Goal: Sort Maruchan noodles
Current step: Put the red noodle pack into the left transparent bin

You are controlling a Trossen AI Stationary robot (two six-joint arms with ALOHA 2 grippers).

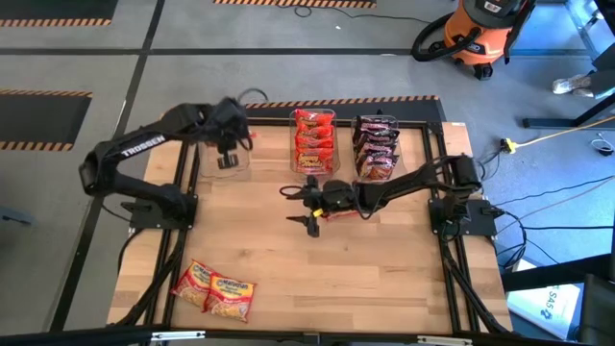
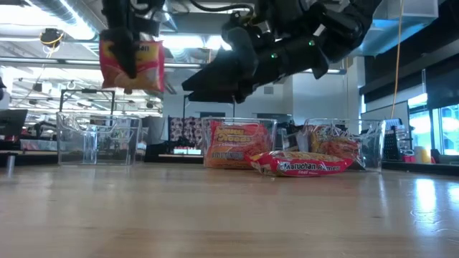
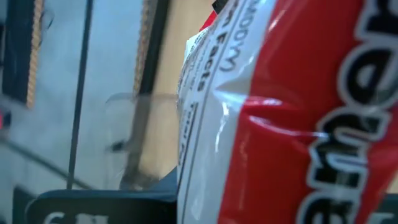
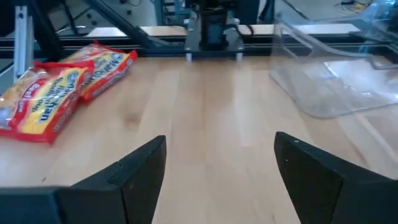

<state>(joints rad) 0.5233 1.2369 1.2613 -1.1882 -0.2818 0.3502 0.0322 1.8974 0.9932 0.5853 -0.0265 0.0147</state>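
Note:
My left gripper (image 1: 227,152) hangs at the far left of the table, above an empty clear bin (image 2: 97,140), shut on an orange-yellow and red Maruchan noodles packet (image 2: 131,64). My right gripper (image 1: 293,206) stands open over mid-table, its fingers pointing toward the left edge with nothing between them (image 4: 221,152). A red packet (image 2: 301,165) lies flat on the table in front of the bins. Two orange-yellow packets (image 1: 213,288) lie at the near left. The middle bin (image 1: 314,142) holds red packets and the right bin (image 1: 377,147) holds dark ones. My left gripper pinches the packet between its two fingers, one dark finger (image 2: 128,54) lying down over the packet's front face (image 2: 147,61). The fingers come from above, pointing down. The packet hangs upright below the gripper, lifted clear, well above the clear bin.
Three clear bins stand in a row along the far edge. Bare wood spreads across the middle and near right of the table. A black frame rail runs around the table's edges (image 1: 437,125).

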